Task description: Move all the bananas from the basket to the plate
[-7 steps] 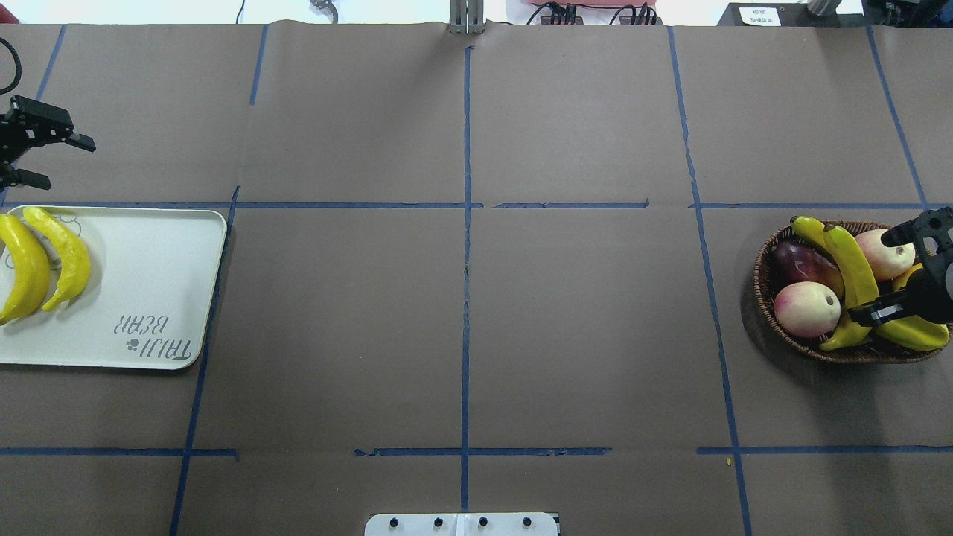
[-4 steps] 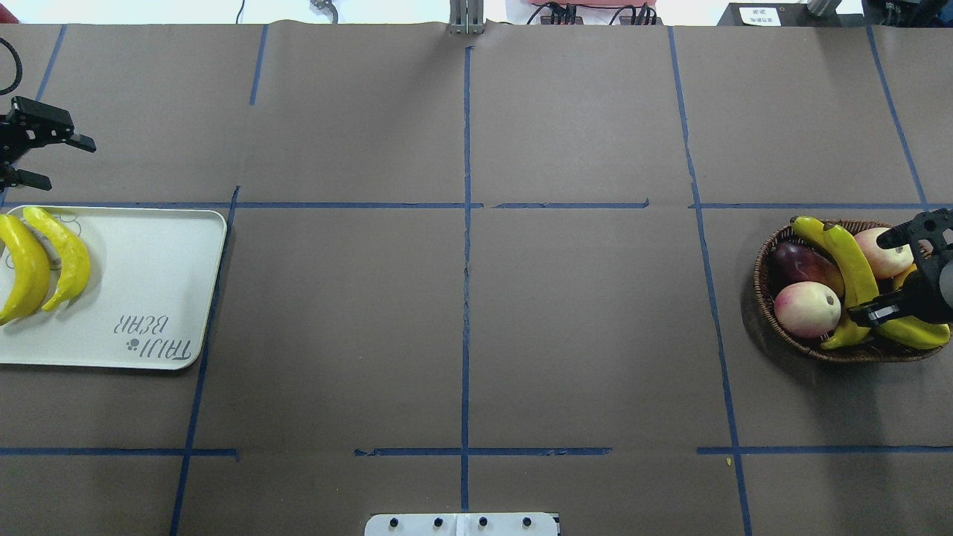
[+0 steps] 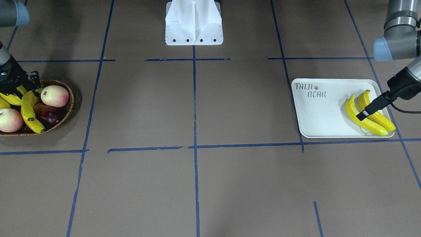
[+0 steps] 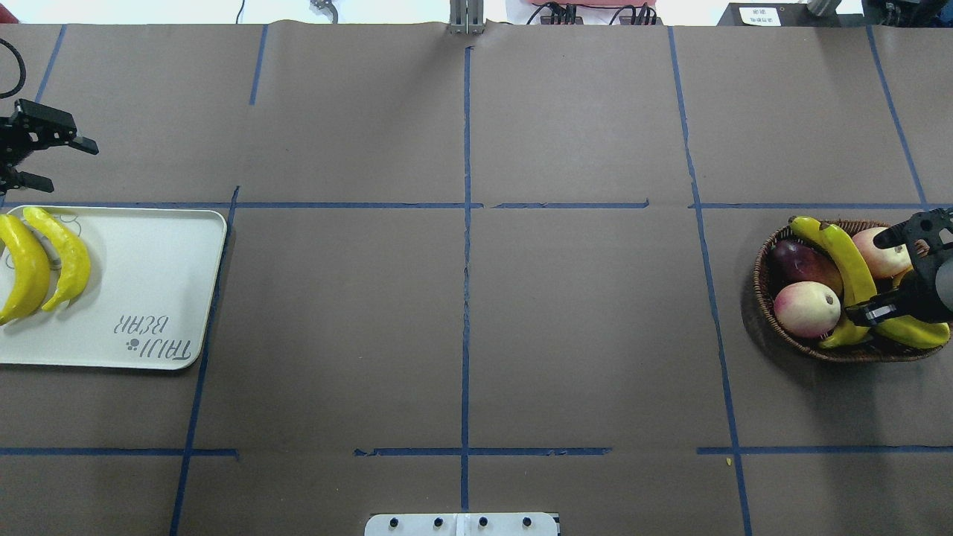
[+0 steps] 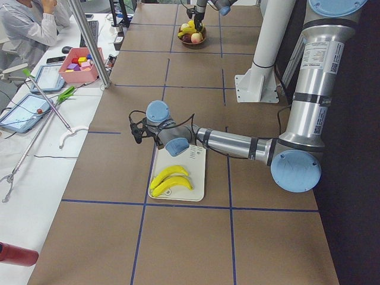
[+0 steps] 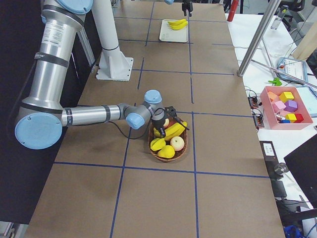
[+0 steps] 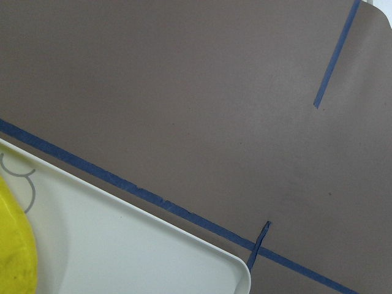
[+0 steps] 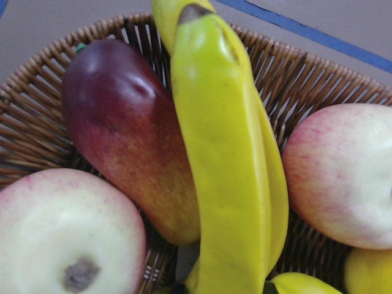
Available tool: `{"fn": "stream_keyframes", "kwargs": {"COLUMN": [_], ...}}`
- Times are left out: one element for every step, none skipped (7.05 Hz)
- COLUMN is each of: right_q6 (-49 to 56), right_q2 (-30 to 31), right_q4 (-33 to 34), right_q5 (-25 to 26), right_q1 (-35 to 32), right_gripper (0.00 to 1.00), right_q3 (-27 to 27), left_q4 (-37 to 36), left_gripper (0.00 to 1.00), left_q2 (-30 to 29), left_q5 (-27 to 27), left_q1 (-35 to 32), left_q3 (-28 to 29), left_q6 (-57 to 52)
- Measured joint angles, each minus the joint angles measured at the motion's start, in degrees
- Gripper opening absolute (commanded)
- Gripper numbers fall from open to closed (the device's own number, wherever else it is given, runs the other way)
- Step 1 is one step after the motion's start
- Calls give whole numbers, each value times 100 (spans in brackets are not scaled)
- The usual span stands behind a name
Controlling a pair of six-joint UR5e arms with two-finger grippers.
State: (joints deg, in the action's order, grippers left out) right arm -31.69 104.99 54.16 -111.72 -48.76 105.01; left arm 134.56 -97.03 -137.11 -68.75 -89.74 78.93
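The right arm was extended low over the table's right edge. Its right gripper (image 4: 867, 279) hung above the shallow dark brown wicker basket (image 4: 761, 277), jaws about half open and holding nothing. A long bright yellow banana (image 4: 850, 272) lay slantwise across the basket. The lower finger's tip overlapped its near end from overhead, and contact could not be judged. A second yellow banana (image 4: 914, 333) sat partly hidden under the wrist.

At the left edge, the left gripper (image 4: 73, 165) was open and empty beyond the far side of the white rectangular "TAIJI BEAR" plate (image 4: 149, 283), where two yellow bananas (image 4: 26, 264) lay side by side.

The right wrist view showed the basket banana beside a dark purple-red fruit (image 8: 122, 135) between two pink-white peaches (image 8: 343, 177).
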Motion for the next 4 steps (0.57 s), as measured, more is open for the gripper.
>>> {"fn": "stream_keyframes", "kwargs": {"right_q6": [10, 20, 27, 29], "right_q2": [3, 17, 33, 45], "right_q4": [0, 2, -2, -2], "right_q5": [-16, -43, -72, -94], "right_q1": [-10, -27, -49, -71], "right_gripper": [0, 0, 0, 0], "right_q3": [9, 51, 116, 169], "left_q4": [0, 0, 0, 0], "left_gripper": [100, 100, 100, 100], "left_q2": [0, 0, 0, 0], "left_q5": [0, 0, 0, 0], "left_q1": [2, 2, 2, 2], "left_q3": [0, 0, 0, 0], "left_q6": [0, 0, 0, 0]}}
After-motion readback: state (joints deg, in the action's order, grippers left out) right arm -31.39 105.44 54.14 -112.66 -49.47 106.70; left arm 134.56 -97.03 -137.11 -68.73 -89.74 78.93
